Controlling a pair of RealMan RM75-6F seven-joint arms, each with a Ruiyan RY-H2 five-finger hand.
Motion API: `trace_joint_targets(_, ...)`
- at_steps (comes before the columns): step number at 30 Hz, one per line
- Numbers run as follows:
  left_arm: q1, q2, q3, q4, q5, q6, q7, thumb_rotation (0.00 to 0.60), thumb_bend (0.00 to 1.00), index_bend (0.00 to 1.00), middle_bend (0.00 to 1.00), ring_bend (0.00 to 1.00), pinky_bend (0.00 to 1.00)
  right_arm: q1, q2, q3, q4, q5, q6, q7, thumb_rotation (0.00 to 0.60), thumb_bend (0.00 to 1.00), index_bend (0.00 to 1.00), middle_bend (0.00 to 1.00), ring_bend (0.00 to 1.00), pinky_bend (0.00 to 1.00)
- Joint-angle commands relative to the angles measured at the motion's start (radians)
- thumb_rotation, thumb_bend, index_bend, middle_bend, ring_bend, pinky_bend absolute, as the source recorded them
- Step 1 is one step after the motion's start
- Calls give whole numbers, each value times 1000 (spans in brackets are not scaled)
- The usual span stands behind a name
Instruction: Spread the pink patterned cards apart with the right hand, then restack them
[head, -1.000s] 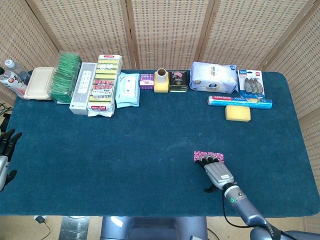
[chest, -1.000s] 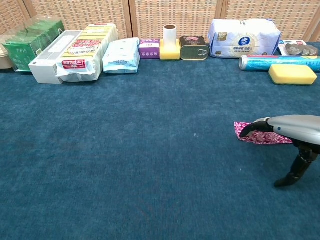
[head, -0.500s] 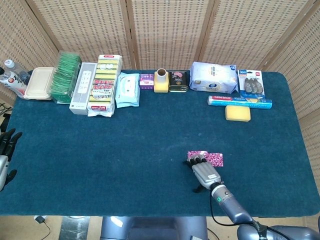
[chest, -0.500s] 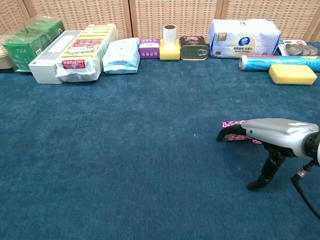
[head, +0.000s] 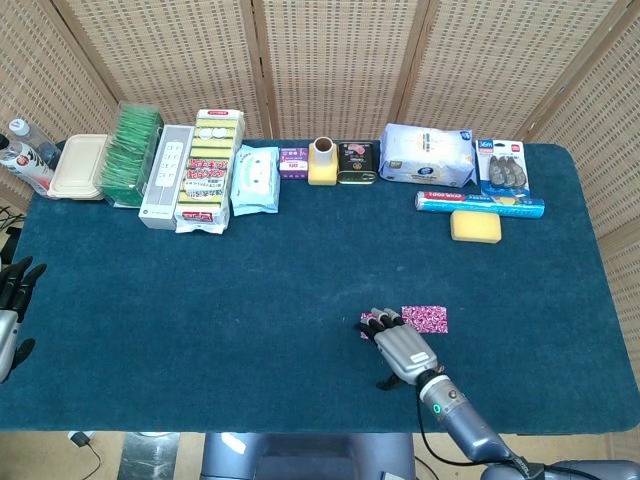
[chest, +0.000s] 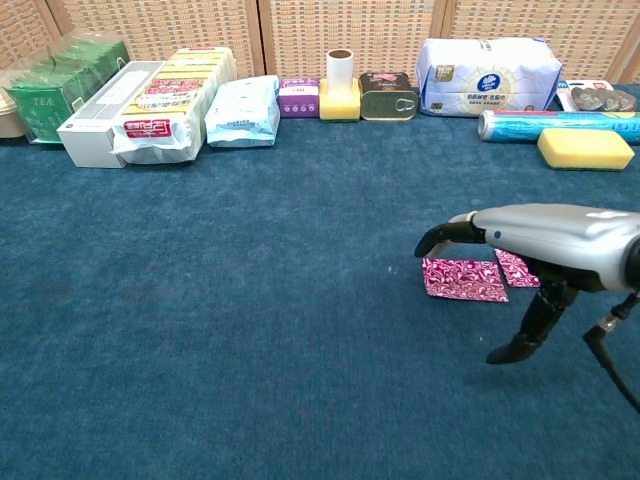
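Two pink patterned cards lie side by side on the blue cloth, slightly apart. In the chest view the left card lies flat in full sight and the right card shows partly behind my right hand. My right hand stretches flat over them with its fingers extended just above the left card, holding nothing. In the head view the right card is plain, while the left card peeks out under my right hand. My left hand rests at the table's far left edge, fingers apart and empty.
Along the back edge stand a green tea box, white box, yellow packs, wipes, a tin, tissue pack, a foil roll and a yellow sponge. The blue table cloth lies under everything.
My right hand has slid left across the cloth, dragging the top card with it. The single stack now shows as two separate cards.
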Motion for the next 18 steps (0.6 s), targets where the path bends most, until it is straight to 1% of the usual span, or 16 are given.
trace_joint_targets(1, 0, -1, 0, -1, -1, -1, 4, 600, 133, 0, 0, 0, 71, 1, 14, -3, -8, 1, 5, -1, 600, 54, 144, 165, 18, 0)
trace_joint_targets(6, -2, -3, -1, -3, -5, -3, 10, 600, 134, 0, 0, 0, 71, 4, 36, -11, -7, 17, 2, 1, 600, 54, 144, 166, 19, 0)
trace_joint_targets(13, -3, -3, -1, -5, -8, -6, 14, 600, 134, 0, 0, 0, 71, 9, 63, -35, -2, 52, -5, -9, 600, 56, 144, 174, 23, 0)
trace_joint_targets(18, -3, -2, -2, -3, -10, -5, 8, 600, 134, 0, 0, 0, 71, 4, 67, -38, 37, 38, 32, -23, 600, 66, 144, 173, 37, 0)
